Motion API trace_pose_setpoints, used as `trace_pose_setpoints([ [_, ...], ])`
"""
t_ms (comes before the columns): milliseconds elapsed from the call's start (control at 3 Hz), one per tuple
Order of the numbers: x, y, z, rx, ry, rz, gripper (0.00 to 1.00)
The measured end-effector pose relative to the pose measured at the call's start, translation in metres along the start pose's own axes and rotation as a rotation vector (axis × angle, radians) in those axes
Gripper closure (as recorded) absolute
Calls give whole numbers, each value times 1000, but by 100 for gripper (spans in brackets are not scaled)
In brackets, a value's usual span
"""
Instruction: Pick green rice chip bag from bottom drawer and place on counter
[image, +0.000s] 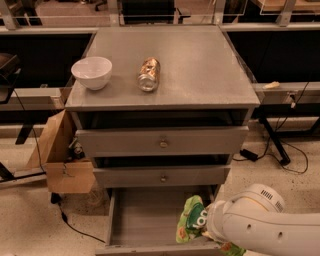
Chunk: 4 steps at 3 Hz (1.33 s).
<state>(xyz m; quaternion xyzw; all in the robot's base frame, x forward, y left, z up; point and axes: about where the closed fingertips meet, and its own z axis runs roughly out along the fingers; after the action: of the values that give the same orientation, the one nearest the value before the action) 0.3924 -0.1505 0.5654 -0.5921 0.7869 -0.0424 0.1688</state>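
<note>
The green rice chip bag (191, 225) is a crinkly light-green pouch with a white round logo, at the right side of the open bottom drawer (145, 220). My white arm reaches in from the lower right, and the gripper (206, 231) is right against the bag, its tips hidden behind the arm's wrist. The bag stands tilted, over the drawer's right front corner. The counter (200, 65) is the flat grey top of the cabinet, far above the bag.
A white bowl (92, 72) and a crushed metallic can (149, 74) sit on the counter's left half. Two knobbed upper drawers (162, 142) stand slightly open above the bottom one. A cardboard box (62, 157) leans at the cabinet's left. Cables lie on the floor.
</note>
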Motion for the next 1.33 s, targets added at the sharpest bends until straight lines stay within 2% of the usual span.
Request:
trace_pose_setpoints([
  [333,-32,-44,-55,114,-30,-49,100],
  [667,-70,-107,-149,279,-38,-99,100],
  [1000,-96,-172,-231,368,35,-100,100],
  [1333,-96,-172,-231,368,34,-100,100],
])
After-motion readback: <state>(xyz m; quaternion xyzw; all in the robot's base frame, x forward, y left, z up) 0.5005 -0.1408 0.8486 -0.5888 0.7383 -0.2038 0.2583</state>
